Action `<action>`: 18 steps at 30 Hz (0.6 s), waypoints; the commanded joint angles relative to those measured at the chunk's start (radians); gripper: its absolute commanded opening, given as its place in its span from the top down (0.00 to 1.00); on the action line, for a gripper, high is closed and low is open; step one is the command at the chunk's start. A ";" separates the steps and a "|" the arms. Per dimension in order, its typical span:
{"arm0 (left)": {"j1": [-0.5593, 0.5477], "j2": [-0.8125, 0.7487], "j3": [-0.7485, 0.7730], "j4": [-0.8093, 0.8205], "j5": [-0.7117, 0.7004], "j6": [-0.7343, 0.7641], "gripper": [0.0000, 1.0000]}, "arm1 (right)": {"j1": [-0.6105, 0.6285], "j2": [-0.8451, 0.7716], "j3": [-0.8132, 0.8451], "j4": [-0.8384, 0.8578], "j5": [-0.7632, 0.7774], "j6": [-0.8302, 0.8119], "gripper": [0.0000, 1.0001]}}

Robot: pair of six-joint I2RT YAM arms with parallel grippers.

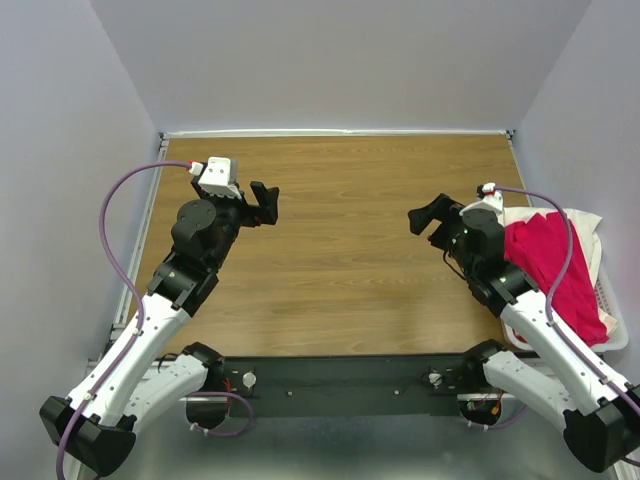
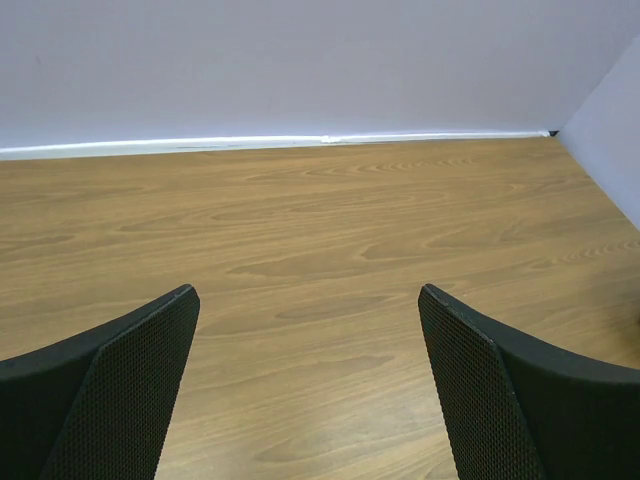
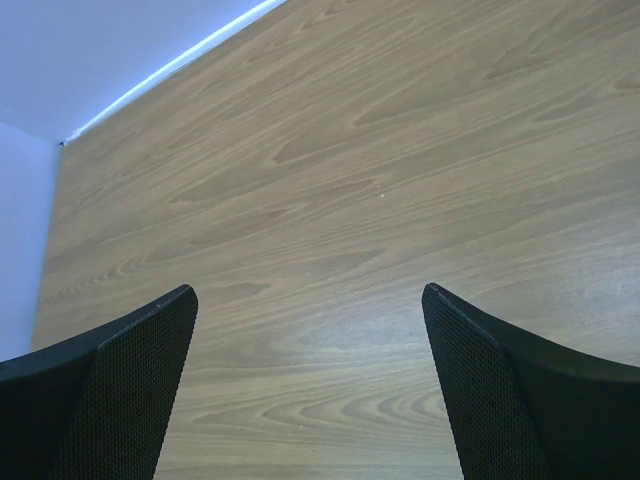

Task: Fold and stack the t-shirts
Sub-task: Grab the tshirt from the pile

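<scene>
Crowding one basket [image 1: 618,318]: two t-shirts [image 1: 545,262].

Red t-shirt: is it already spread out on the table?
No, the red t-shirt lies crumpled in the white basket on the right.

Loc: robot lab cell | wood table [image 1: 340,250] boxed w/ plain walls [image 1: 340,60]

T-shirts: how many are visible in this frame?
2: a red shirt and a cream shirt, both heaped in the basket on the right. More could be hidden beneath them.
</scene>
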 commanded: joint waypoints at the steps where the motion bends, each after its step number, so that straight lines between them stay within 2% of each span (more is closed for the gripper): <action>1: 0.006 -0.007 0.014 0.006 0.014 0.019 0.02 | 0.005 0.001 0.005 -0.037 0.001 0.001 0.00; 7: 0.008 -0.003 0.015 0.007 0.037 -0.004 0.02 | 0.005 0.090 0.061 -0.071 -0.003 -0.019 0.00; 10: 0.008 0.000 0.020 0.003 0.065 -0.016 0.02 | 0.005 0.156 0.116 -0.115 0.083 -0.013 0.00; 13: 0.006 0.003 0.018 0.001 0.077 -0.027 0.02 | 0.005 0.211 0.208 -0.206 0.235 -0.016 0.00; 17: 0.006 0.011 0.026 -0.005 0.089 -0.043 0.02 | -0.017 0.318 0.324 -0.353 0.581 -0.016 0.00; 18: 0.006 0.010 0.026 -0.005 0.092 -0.041 0.02 | -0.038 0.329 0.347 -0.373 0.602 -0.015 0.00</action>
